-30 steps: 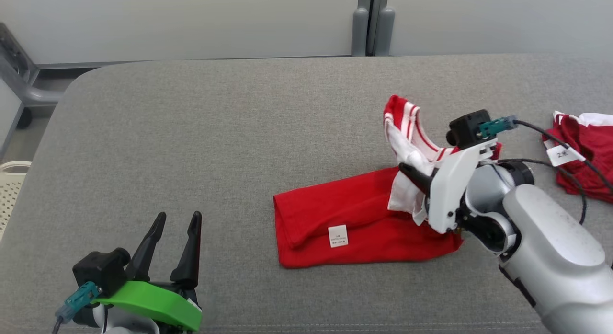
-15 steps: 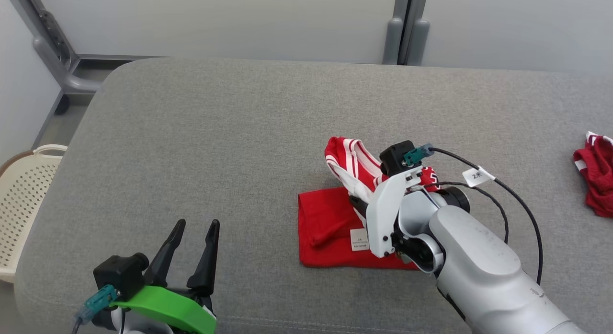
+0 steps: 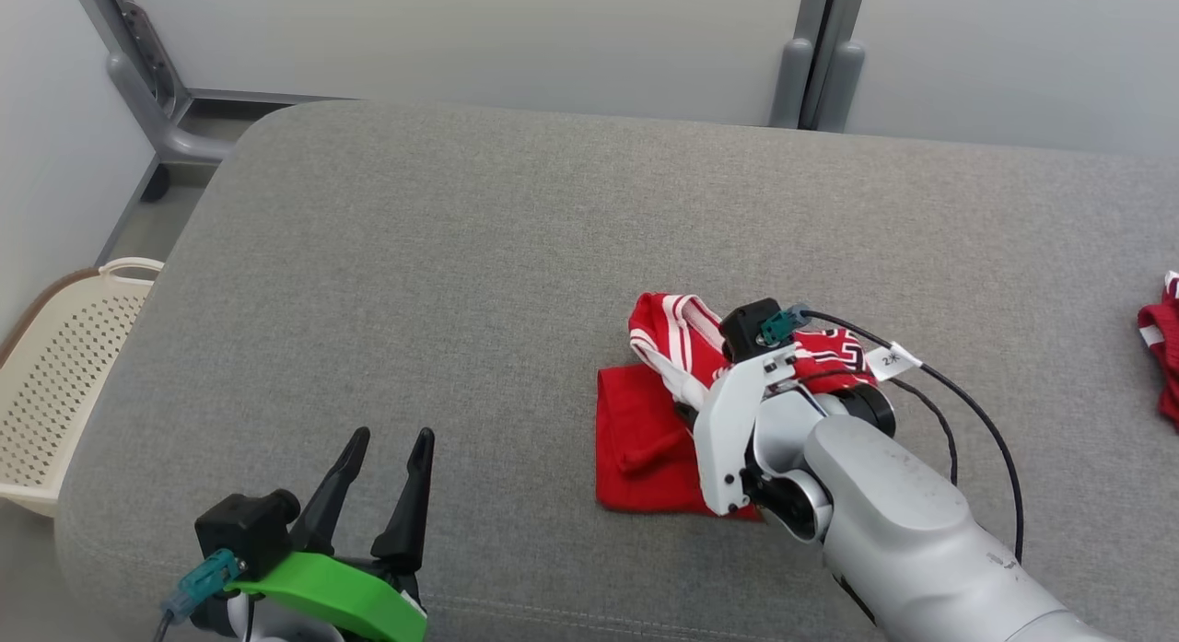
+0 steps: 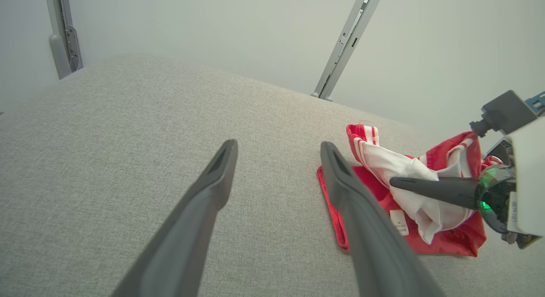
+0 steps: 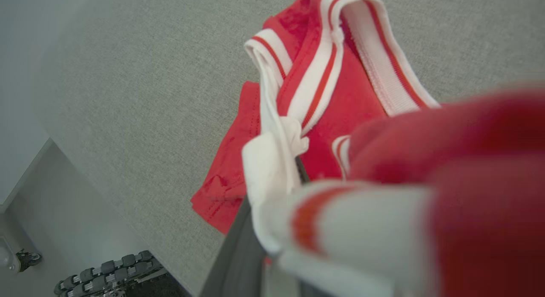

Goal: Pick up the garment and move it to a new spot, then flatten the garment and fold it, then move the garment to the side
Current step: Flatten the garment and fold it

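Observation:
The garment (image 3: pixel 636 449) is red with white-striped trim and lies on the grey padded table (image 3: pixel 414 255), right of centre. Its lower layer is flat; its striped end (image 3: pixel 672 333) is lifted over it. My right gripper (image 3: pixel 689 410) is shut on the white part of that raised end. In the left wrist view one of its dark fingers (image 4: pixel 425 187) pinches the cloth above the garment (image 4: pixel 451 245). In the right wrist view the garment (image 5: pixel 332 105) drapes over my finger (image 5: pixel 236 258). My left gripper (image 3: pixel 391 437) stands open near the front left, its fingers (image 4: pixel 221 169) apart and holding nothing.
Another red garment (image 3: pixel 1162 347) lies at the table's right edge. A cream perforated basket (image 3: pixel 64 366) stands on the floor left of the table. Grey frame posts (image 3: pixel 815 71) rise behind it. A white tag (image 3: pixel 892 358) hangs on the right arm's cable.
The head camera has turned left, shifting the whole picture. My right gripper has carried the striped end leftward over the flat red layer, shortening the part that shows. The left gripper has stayed open.

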{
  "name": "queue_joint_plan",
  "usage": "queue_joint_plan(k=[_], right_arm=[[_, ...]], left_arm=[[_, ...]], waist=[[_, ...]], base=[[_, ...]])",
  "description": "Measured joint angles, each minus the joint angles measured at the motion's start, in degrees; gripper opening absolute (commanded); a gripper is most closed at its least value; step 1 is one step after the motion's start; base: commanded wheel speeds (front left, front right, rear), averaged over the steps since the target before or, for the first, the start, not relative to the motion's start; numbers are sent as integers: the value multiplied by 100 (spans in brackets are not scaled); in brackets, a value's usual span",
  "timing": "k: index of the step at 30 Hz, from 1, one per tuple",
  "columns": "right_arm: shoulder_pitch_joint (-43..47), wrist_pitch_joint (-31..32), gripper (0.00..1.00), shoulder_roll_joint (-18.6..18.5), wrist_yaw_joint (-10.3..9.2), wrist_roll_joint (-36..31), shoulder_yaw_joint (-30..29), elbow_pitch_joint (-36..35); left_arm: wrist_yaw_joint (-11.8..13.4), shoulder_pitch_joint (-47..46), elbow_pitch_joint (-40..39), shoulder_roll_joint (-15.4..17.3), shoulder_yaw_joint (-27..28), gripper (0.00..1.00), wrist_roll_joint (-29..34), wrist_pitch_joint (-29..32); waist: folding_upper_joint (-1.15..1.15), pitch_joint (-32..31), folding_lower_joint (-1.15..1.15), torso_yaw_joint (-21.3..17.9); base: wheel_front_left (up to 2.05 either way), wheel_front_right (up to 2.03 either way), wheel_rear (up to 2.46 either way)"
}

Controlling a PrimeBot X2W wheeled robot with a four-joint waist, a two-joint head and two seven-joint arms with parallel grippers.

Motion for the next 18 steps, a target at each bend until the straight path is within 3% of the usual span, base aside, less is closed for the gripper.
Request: queue_joint_plan(k=[12,13,14,15,18], right_arm=[[-135,-244,0,7,0,563,548,234],[-148,-256,24,8,0,609,556,280],[-169,-283,56,7,0,646,567,323],[-200,-300,100,5,0,680,593,358],[-269,-332,100,8,0,812,684,376]], left_arm=[[-68,-96,79,-59,-24,100,7,1],[-68,-98,89,-64,-31,100,8,1],[-69,-102,103,-66,-36,100,8,1],[-80,-106,122,-66,-37,100,8,1],[-91,-107,166,-65,-36,100,8,1]], waist=[[0,34,0,1],[0,31,0,5],[0,28,0,8],[0,25,0,10],[0,2,0,-2]], base=[[0,0,0],[0,0,0],[0,0,0],[0,0,0],[0,0,0]])
